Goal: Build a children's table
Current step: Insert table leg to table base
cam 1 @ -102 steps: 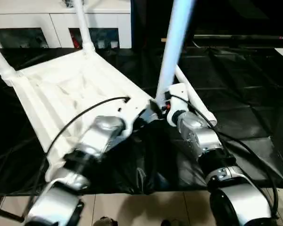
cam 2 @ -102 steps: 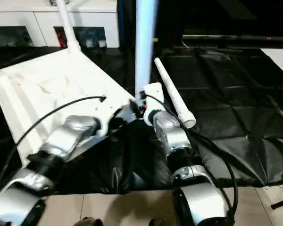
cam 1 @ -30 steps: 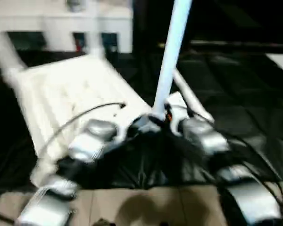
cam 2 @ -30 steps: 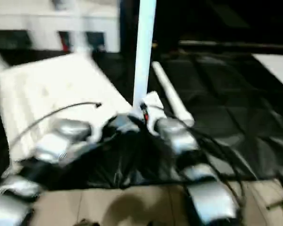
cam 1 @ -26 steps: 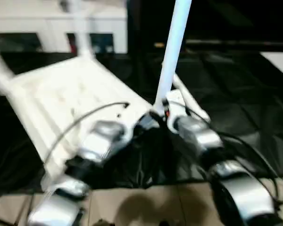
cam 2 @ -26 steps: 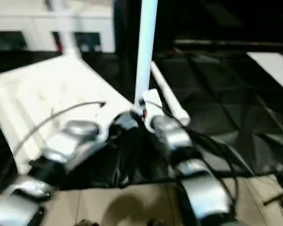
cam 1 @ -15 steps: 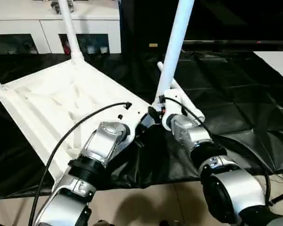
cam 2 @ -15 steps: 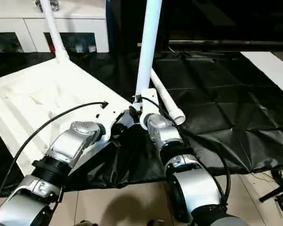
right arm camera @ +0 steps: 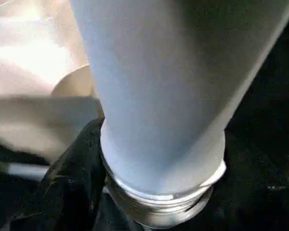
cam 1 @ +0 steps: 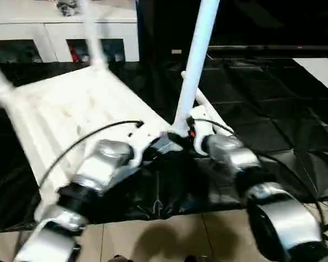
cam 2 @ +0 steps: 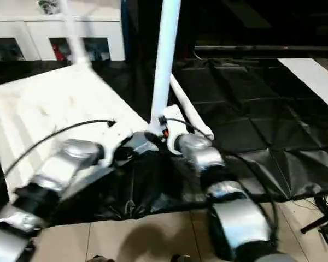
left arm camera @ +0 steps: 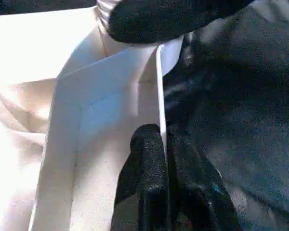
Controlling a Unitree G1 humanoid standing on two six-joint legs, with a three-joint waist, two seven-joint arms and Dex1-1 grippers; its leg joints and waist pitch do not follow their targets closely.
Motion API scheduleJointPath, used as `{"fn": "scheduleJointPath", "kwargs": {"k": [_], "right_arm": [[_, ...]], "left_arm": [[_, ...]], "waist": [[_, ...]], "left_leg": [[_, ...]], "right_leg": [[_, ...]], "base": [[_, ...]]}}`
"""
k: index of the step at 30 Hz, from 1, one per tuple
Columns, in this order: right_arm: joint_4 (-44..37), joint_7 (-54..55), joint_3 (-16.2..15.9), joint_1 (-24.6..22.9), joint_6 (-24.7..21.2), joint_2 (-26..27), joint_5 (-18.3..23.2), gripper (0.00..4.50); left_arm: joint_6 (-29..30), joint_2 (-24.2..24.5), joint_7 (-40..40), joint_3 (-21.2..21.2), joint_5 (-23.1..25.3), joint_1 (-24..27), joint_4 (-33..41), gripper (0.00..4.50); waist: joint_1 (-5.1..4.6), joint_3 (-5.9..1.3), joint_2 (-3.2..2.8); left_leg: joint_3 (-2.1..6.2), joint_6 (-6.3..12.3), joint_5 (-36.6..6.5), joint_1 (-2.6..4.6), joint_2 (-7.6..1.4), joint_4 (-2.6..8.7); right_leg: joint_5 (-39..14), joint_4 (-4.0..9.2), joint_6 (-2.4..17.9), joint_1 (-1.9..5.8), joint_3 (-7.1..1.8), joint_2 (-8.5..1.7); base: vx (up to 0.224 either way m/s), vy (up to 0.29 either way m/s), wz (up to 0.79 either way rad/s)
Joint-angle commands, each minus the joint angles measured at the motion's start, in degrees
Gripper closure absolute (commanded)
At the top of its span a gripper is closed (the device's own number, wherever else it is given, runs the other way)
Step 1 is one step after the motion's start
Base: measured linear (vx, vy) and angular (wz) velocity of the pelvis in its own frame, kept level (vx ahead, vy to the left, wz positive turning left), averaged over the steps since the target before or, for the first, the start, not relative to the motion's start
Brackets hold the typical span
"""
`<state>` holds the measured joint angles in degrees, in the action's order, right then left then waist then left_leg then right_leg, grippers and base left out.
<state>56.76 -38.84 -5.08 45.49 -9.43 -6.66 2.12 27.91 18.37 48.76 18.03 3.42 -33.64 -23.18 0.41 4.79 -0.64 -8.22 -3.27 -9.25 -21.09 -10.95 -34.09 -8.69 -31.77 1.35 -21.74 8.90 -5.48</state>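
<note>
Third leg going in, one to go

Your left tool is pinched on the tabletop rim; it lies upside down on the black table. Your right tool is wrapped around the upright leg at the near corner socket. Two far legs are standing, a spare leg lies beside. No readable labels anywhere.

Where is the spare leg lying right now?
In the head views the spare leg lies flat on the black table cover, just right of the upright leg and beyond the right end effector.
</note>
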Motion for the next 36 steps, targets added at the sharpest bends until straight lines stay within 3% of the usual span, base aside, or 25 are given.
{"fn": "scheduleJointPath", "kwargs": {"k": [1,6,13,17,20,21,22,23,24,25,26,27,28,29,30,31,32,33,34,35,36], "right_arm": [[1.41,-6.84,-4.47,-4.89,-2.97,-1.69,-3.1,1.73],[-2.66,-13.71,-6.65,-8.37,-2.96,-6.04,-4.03,1.73],[-7.11,-17.37,-7.54,-11.02,-4.35,-8.77,-3.14,1.73],[-7.85,-16.75,-7.6,-11.54,-4.23,-8.78,-3.6,1.73],[-6.92,-12.85,-6.52,-11.08,-3.83,-7.67,-3.66,1.73],[-3.57,-4.69,-4.1,-9.49,-3.77,-5.19,-3.38,1.73],[-2.57,-2.29,-3.48,-8.97,-3.93,-4.42,-3.31,1.73],[-2.14,-1.25,-3.21,-8.75,-3.99,-4.08,-3.28,1.73],[-1.87,-0.52,-3.03,-8.6,-4.07,-3.84,-3.26,1.73],[0.52,5.24,-1.61,-7.2,-3.99,-1.57,-2.85,1.73],[0.56,5.32,-1.59,-7.18,-3.98,-1.54,-2.84,1.73],[1.89,8.45,-0.82,-6.39,-3.78,-0.22,-2.56,1.73],[2.56,9.84,-0.31,-5.96,-3.7,0.49,-2.21,1.73],[5.29,15.49,1.72,-4.16,-3.37,3.31,-0.77,1.73],[6.58,17.82,2.54,-3.22,-3.08,4.65,-0.21,1.73],[7.64,19.68,3.25,-2.41,-2.55,5.84,0.3,1.73],[7.94,20.34,3.71,-2.11,-2.42,6.29,0.72,1.73],[9.09,22.76,5.46,-0.99,-1.9,7.92,2.23,1.73],[9.27,23.06,5.71,-0.84,-1.82,8.11,2.41,1.73],[9.45,23.17,5.84,-0.66,-1.68,8.33,2.49,1.73],[9.8,23.32,5.72,-0.34,-1.14,8.76,2.27,1.73]], "left_arm": [[-3.65,0.95,5.89,2.35,-1.72,-0.69,3.92,4.5],[-4.2,4.48,11.53,3.65,-2.34,0.13,5.7,4.5],[-5.52,6.32,15.26,4.44,-2.64,0.07,5.55,4.5],[-6.08,6.44,15.64,4.61,-2.65,-0.58,4.34,4.5],[-5.79,5.91,14.06,4.12,-2.23,-0.94,3.64,4.5],[-4.54,3.78,9.45,2.88,-1.51,-1.72,2.33,4.5],[-3.9,2.94,8.0,2.5,-1.35,-1.91,2.13,4.5],[-3.62,2.58,7.37,2.33,-1.28,-1.99,2.05,4.5],[-3.4,2.31,6.93,2.21,-1.23,-2.04,2.01,4.5],[-1.0,-0.76,2.1,1.08,-0.82,-2.42,1.79,4.5],[-0.97,-0.8,2.02,1.07,-0.82,-2.43,1.78,4.5],[0.46,-2.66,-0.9,0.43,-0.59,-2.62,1.67,4.5],[1.12,-3.63,-2.14,0.17,-0.58,-2.66,1.62,4.5],[3.52,-7.5,-6.74,-0.54,-0.49,-2.76,1.42,4.5],[3.99,-9.26,-8.9,-0.65,-0.34,-2.89,0.78,4.5],[4.34,-10.66,-10.7,-0.73,-0.06,-3.09,0.07,4.5],[4.3,-11.07,-11.45,-0.79,0.15,-3.26,-0.31,4.5],[4.21,-12.54,-14.17,-1.06,0.92,-3.84,-1.6,4.5],[4.24,-12.7,-14.49,-1.11,1.04,-3.9,-1.72,4.5],[4.23,-12.85,-14.81,-1.23,1.16,-4.01,-1.87,4.5],[4.02,-12.94,-15.47,-1.62,1.39,-4.33,-2.26,4.5]], "waist": [[-0.28,-3.57,-0.9],[0.75,-3.85,-0.83],[1.75,-4.31,-0.57],[2.0,-4.36,-0.48],[1.9,-3.92,-0.26],[1.62,-3.65,-0.18],[1.38,-3.52,-0.23],[1.12,-3.55,-0.23],[0.6,-3.35,-0.32],[0.06,-3.08,-1.04],[-0.39,-2.98,-1.37],[-0.84,-2.75,-2.25],[-0.85,-2.89,-2.54],[0.48,-2.65,-3.2],[0.56,-2.55,-0.72],[0.96,-2.25,0.71],[0.48,-2.73,1.96],[0.95,-2.76,1.47],[0.85,-3.04,0.95],[1.0,-3.83,-0.22],[0.8,-4.21,-0.93]], "left_leg": [[1.42,-1.85,-37.6,2.36,-2.28,4.73],[1.21,-1.58,-34.12,1.81,-2.54,4.98],[0.5,-1.19,-28.89,1.68,-2.6,5.0],[0.27,-0.88,-27.25,1.66,-2.61,4.95],[0.23,-1.08,-28.74,1.85,-2.28,4.79],[0.34,-1.27,-29.2,1.81,-2.11,4.66],[0.63,-1.84,-30.22,2.19,-1.8,4.42],[0.71,-2.05,-30.78,2.36,-1.76,4.26],[0.94,-2.15,-32.31,2.72,-1.6,3.96],[1.32,-2.26,-34.96,2.77,-1.78,4.06],[1.49,-2.59,-36.89,2.93,-2.14,4.23],[2.58,-3.26,-43.17,2.01,-3.58,6.21],[3.09,-3.68,-46.12,0.27,-4.86,8.06],[2.04,-4.51,-52.84,-1.71,-6.27,12.05],[0.26,-3.48,-49.97,0.95,-4.82,11.38],[0.09,-4.47,-39.06,6.47,-0.22,1.63],[-0.41,-2.87,-29.04,6.39,1.2,-2.67],[0.7,-1.25,-15.89,1.31,0.57,-1.69],[1.25,-2.03,-16.99,-1.59,-0.67,2.39],[1.74,-2.66,-18.98,-1.13,-1.24,3.03],[2.37,-3.14,-22.1,-0.69,-2.19,3.97]], "right_leg": [[-34.91,5.58,3.82,0.69,-2.35,-4.0],[-31.37,4.68,6.45,1.0,-3.47,-4.22],[-26.12,3.95,9.44,1.27,-4.36,-4.11],[-26.33,3.86,9.54,1.26,-4.5,-4.05],[-31.34,4.24,8.07,0.77,-4.53,-3.95],[-35.34,4.64,6.59,0.76,-4.25,-4.08],[-39.69,5.48,4.47,0.65,-3.43,-4.09],[-41.04,5.71,3.58,0.59,-3.08,-4.07],[-43.43,6.58,1.69,0.45,-2.01,-3.94],[-43.81,7.05,0.4,0.69,-0.9,-3.77],[-42.87,7.21,0.27,0.83,-0.21,-3.57],[-36.93,5.29,0.66,2.6,0.64,-2.69],[-29.96,1.3,2.14,4.5,-0.6,-2.45],[-16.05,-5.96,5.2,5.58,-2.08,-1.15],[-17.25,-5.53,5.57,2.39,-4.65,-0.87],[-50.27,5.57,3.23,-4.02,-5.07,-5.22],[-59.23,7.79,1.26,-4.31,-4.91,-7.02],[-61.36,6.93,-0.96,1.08,-4.67,-8.85],[-52.71,5.0,-1.64,2.95,-2.32,-5.94],[-47.06,4.65,-1.35,2.96,-2.05,-5.13],[-35.57,3.7,1.61,2.66,-2.24,-4.63]], "base": [[0.0,0.0,0.0],[0.0,0.0,0.0],[0.0,0.0,0.0],[0.0,0.0,0.0],[0.0,0.0,0.0],[0.0,0.0,0.0],[0.0,0.0,0.0],[0.0,0.0,0.0],[0.0,0.0,0.0],[-0.053,0.016,-0.09],[0.0,0.0,0.0],[0.0,0.0,0.0],[-0.078,0.031,-0.13],[-0.064,-0.005,-0.03],[-0.057,-0.027,0.03],[0.032,-0.089,0.07],[0.07,-0.03,-0.33],[0.07,-0.03,-0.33],[0.066,0.05,-0.49],[0.013,0.026,-0.18],[0.019,0.035,-0.2]]}}
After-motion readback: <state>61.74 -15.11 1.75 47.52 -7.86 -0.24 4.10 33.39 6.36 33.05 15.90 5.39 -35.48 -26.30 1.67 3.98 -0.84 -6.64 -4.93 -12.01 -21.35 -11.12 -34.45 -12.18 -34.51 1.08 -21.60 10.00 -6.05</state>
